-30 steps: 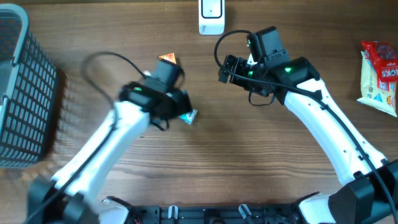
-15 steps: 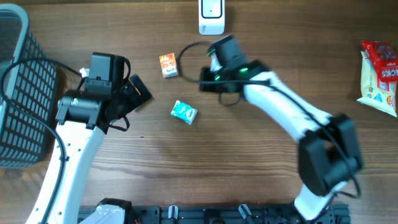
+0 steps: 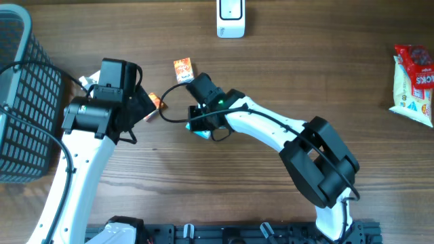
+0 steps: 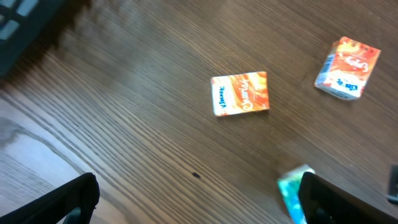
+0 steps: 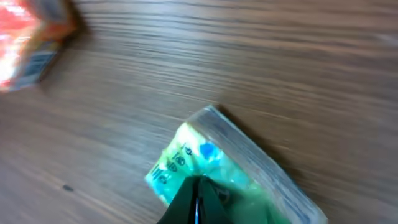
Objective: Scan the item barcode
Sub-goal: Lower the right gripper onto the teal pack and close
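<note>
I saw a green packet (image 5: pixel 224 168) with blue print on the brown, wood-grained table (image 5: pixel 280 62). In the left wrist view, the mid-frame orange pack (image 4: pixel 240 93) had a white edge. The upper-right pack (image 4: pixel 347 67) was orange with a blue-and-white end.

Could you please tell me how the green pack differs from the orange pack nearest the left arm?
The green pack is green and blue; the orange pack is orange with a white edge. The right claw is shut directly over the green pack; the orange pack lies uncovered. Both are small flat packs on the wooden table.
</note>
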Robot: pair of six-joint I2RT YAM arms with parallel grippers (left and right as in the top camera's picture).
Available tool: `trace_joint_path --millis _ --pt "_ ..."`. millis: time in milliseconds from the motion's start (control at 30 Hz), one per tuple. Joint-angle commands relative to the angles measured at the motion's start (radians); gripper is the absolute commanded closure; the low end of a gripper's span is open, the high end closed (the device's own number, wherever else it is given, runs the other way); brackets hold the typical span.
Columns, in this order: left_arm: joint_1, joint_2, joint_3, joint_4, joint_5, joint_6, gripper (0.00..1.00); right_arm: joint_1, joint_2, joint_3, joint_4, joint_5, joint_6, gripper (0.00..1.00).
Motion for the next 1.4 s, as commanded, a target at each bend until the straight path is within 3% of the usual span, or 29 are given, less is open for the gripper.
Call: trace_joint_path --millis 0,100,267,433,900,1167,1367 --pt "0.006 0.005 -0.002 -0.003 -0.049 0.005 0.0 -0.001 0.017 -0.005 -0.063 0.131 0.053 0.96" --pt "0.008 0.005 -0.002 -0.01 -0.061 0.003 0.0 -0.001 -0.029 -0.005 -0.073 0.172 0.052 0.96" --pt "0.047 0.005 -0.002 -0.064 -0.144 -0.119 0.0 -0.005 -0.137 -0.005 -0.114 0.23 0.051 0.96" --pt "0.114 0.005 -0.002 -0.067 -0.089 -0.123 0.0 -0.003 -0.177 -0.005 -0.142 0.209 0.053 0.96" --pt "0.133 0.005 -0.002 -0.083 -0.082 -0.122 0.0 -0.005 0.03 -0.005 -0.216 0.142 0.159 0.96" --pt "0.141 0.005 -0.002 -0.08 -0.127 -0.131 0.0 -0.01 -0.114 0.034 -0.277 0.195 0.128 0.96" --pt "0.165 0.005 -0.002 -0.072 -0.122 -0.146 0.0 -0.007 -0.198 0.042 -0.185 0.097 0.053 0.94"
